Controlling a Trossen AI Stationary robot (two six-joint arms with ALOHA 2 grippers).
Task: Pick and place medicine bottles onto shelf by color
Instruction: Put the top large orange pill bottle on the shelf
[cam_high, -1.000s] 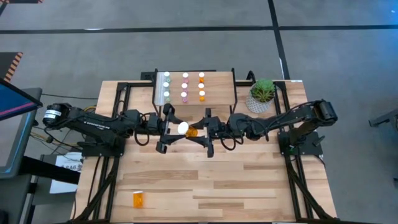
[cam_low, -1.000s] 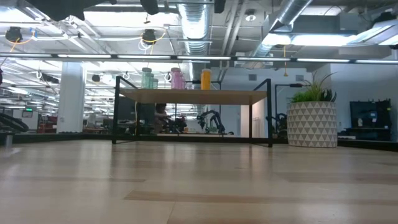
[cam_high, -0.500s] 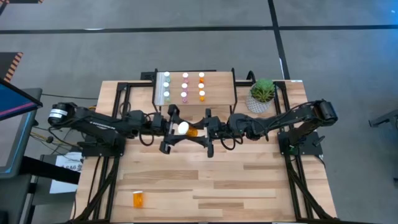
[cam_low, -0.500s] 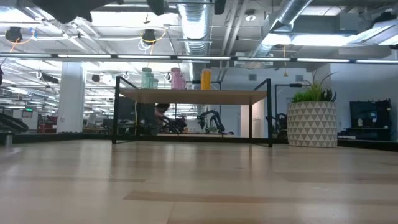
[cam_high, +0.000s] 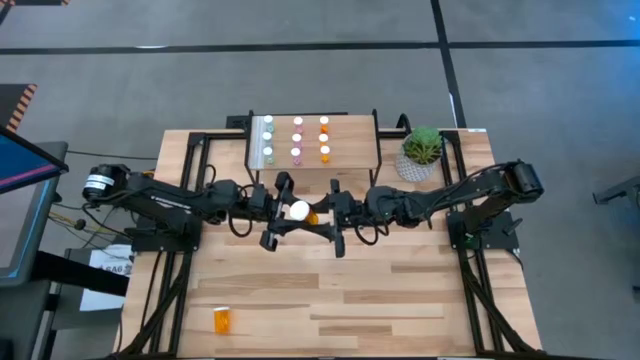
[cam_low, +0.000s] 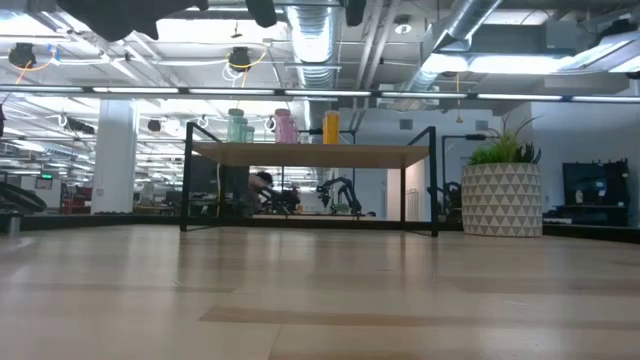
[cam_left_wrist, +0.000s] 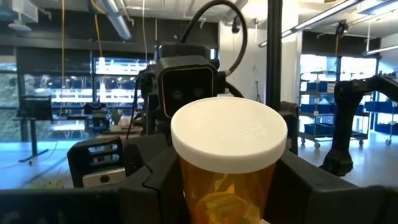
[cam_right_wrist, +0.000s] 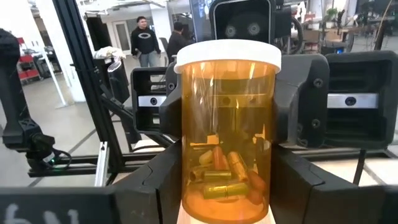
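A large orange medicine bottle (cam_high: 303, 211) with a white cap sits between the two grippers over the middle of the table, just in front of the shelf (cam_high: 355, 150). The right gripper (cam_high: 322, 212) is clamped on the bottle's amber body, pills visible low inside it in the right wrist view. The left gripper (cam_high: 281, 210) meets it from the other side with its fingers around the capped end; whether they already press on the bottle I cannot tell. This looks like a handover from one arm to the other. Beyond the grippers, the shelf holds nine small bottles in three rows by colour: pale green (cam_high: 267, 137), pink (cam_high: 297, 137) and orange (cam_high: 324, 138). One more orange bottle (cam_high: 222, 320) lies on the table well in front of the grippers, near the front edge, so two seem left to place. A potted plant (cam_high: 421, 151) stands beside the shelf. The cap shows faint raised lettering, too indistinct to read; no labels are visible.
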